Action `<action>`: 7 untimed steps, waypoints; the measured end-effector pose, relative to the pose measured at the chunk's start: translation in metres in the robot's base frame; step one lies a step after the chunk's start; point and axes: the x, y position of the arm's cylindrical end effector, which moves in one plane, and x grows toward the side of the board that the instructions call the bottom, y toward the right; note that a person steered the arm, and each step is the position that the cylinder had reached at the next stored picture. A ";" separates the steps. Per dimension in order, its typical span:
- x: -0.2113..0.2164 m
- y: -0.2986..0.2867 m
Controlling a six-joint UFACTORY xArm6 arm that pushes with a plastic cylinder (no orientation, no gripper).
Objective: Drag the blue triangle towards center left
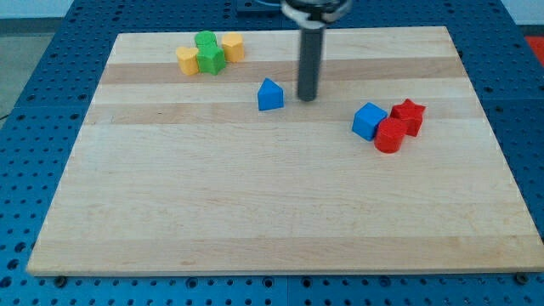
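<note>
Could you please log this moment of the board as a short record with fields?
tip: my tip is just right of the blue triangle, small gap
target block: blue triangle, upper middle of board
top-left cluster: two yellow blocks, two green blocks
right cluster: blue cube, red star, red cylinder

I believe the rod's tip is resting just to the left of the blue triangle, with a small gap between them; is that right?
Not quite: in the camera view my tip sits just to the view's right of the blue triangle, not its left. The small gap between them is there as you said.
</note>
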 end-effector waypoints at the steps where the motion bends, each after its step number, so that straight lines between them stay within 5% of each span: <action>1: 0.004 -0.035; 3: -0.042 -0.080; 4: 0.011 -0.071; 5: -0.008 -0.041; 7: 0.019 0.220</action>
